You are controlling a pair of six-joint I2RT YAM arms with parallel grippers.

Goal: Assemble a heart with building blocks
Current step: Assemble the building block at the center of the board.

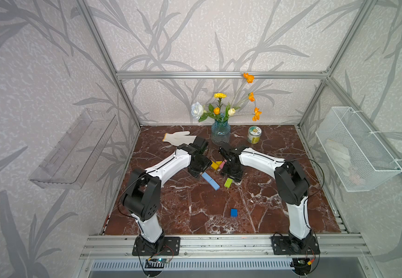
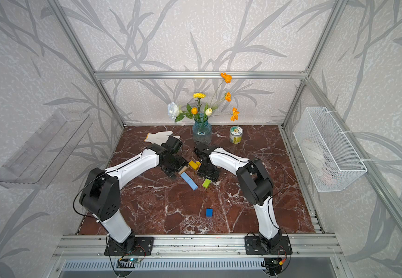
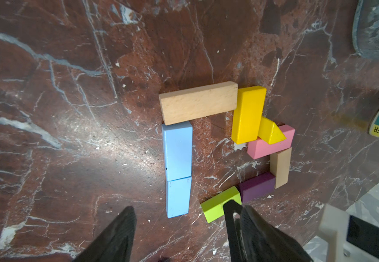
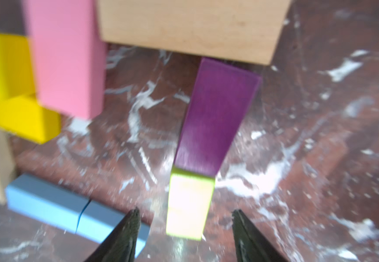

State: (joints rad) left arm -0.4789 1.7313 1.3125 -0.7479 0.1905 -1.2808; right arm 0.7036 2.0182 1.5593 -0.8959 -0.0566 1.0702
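The building blocks lie mid-table as a hollow outline of the heart: a tan brick [image 3: 198, 103], yellow brick [image 3: 247, 114], yellow wedge [image 3: 271, 133], pink brick [image 3: 267, 148], second tan brick [image 3: 280, 167], purple brick [image 3: 256, 186], lime brick [image 3: 218, 204] and two light blue bricks [image 3: 177, 152] end to end. A dark blue brick [image 1: 233, 212] lies alone nearer the front. My right gripper [image 4: 185, 210] is open astride the lime brick [image 4: 189, 204], with a gap on each side. My left gripper [image 3: 189, 207] hangs open and empty above the light blue row's end.
A white glove [image 1: 178, 137], a blue glass vase of flowers [image 1: 220, 132] and a small can [image 1: 254, 134] stand along the back of the marble table [image 1: 195, 216]. A wire basket [image 1: 356, 149] and a clear shelf [image 1: 75, 149] hang on the side walls.
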